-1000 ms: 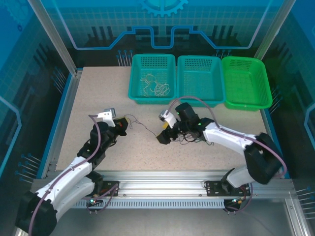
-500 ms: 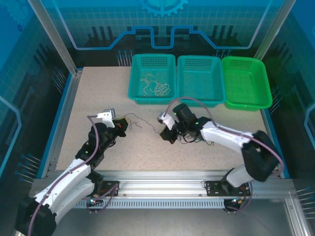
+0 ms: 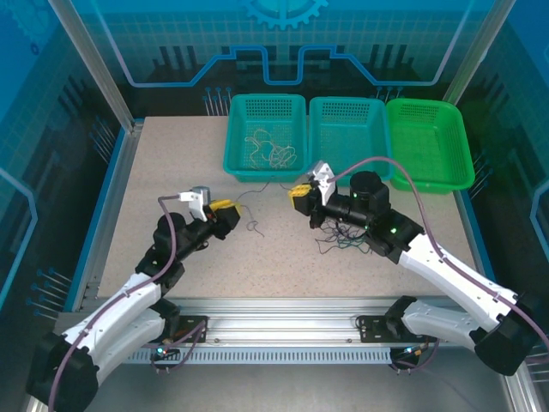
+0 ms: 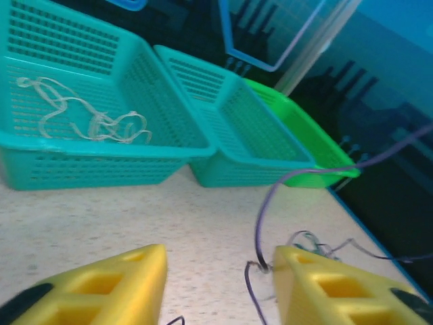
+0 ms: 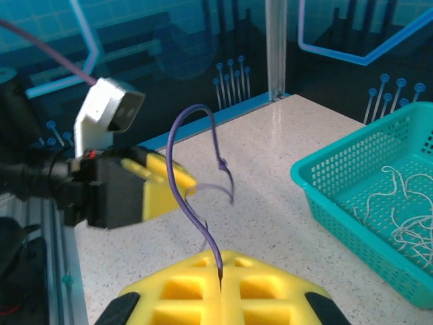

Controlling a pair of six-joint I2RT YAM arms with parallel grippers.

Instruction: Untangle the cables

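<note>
Handover of one strand: the left end effector (image 4: 220,284) has just released, its jaws standing apart beside the thin dark-purple wire (image 5: 201,233). The right end effector (image 5: 221,274) holds this wire clenched and raised above the speckled desk (image 3: 171,163). The strand still appears joined to the dark clump of cables (image 3: 347,242) on the desk. A second earlier the left gripped it, while the right hung open, lower, at the clump.

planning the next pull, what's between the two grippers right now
Right wrist view: a thin purple cable, pinched in the shut right gripper, loops up over the table toward the open left gripper.
</note>
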